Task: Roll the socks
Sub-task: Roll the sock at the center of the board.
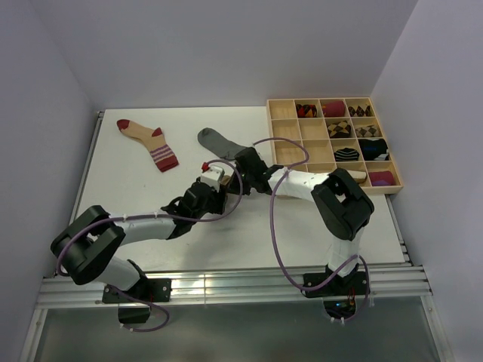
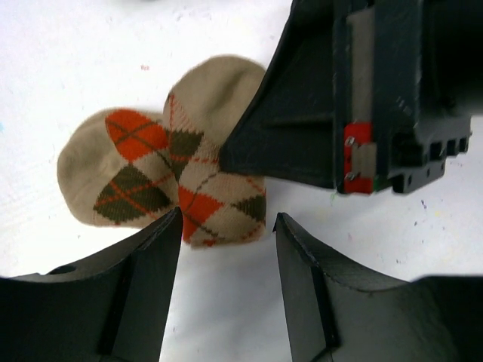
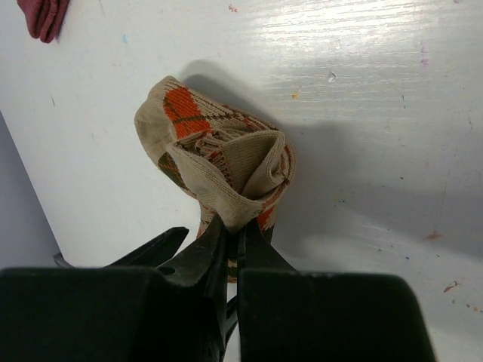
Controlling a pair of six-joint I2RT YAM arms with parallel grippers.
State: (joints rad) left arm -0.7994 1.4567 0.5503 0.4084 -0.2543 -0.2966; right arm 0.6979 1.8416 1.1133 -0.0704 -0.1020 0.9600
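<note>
The brown argyle sock (image 2: 170, 170) lies bunched on the white table, folded over on itself. My right gripper (image 3: 241, 222) is shut on the edge of its cuff (image 3: 243, 197), which is pulled up into a peak. My left gripper (image 2: 226, 226) stands open with the near end of the sock between its fingers. In the top view both grippers (image 1: 226, 175) meet at the table's middle and hide this sock. The grey sock (image 1: 215, 141) lies flat just behind them. The beige sock (image 1: 147, 139) with dark-red toe and striped cuff lies flat at the back left.
A wooden compartment tray (image 1: 284, 130) stands at the back right, several of its cells holding rolled sock bundles. The right gripper's black body (image 2: 302, 128) sits close over the sock in the left wrist view. Cables loop over both arms.
</note>
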